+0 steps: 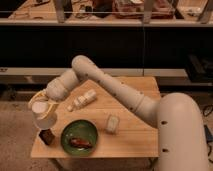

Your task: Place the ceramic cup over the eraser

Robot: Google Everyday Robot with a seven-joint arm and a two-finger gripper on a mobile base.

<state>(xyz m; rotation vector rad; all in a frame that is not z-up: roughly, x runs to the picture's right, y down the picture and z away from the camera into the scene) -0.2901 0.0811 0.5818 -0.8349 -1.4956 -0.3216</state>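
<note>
My gripper [42, 106] is at the table's left edge and is shut on the ceramic cup [45, 120], a cream-white tapered cup held just below it. The cup hangs right above the eraser [46, 136], a small dark block with a reddish-brown face near the front left corner of the wooden table [135, 137]. The cup's lower edge is over the eraser's top; I cannot tell how far above it is or whether they touch. The arm reaches in from the right across the table.
A green plate [75, 131] holding a reddish-brown food piece [80, 143] lies just right of the eraser. A white capped bottle [83, 100] lies on its side mid-table. A pale oblong block [112, 123] sits right of the plate. A dark shelf unit stands behind.
</note>
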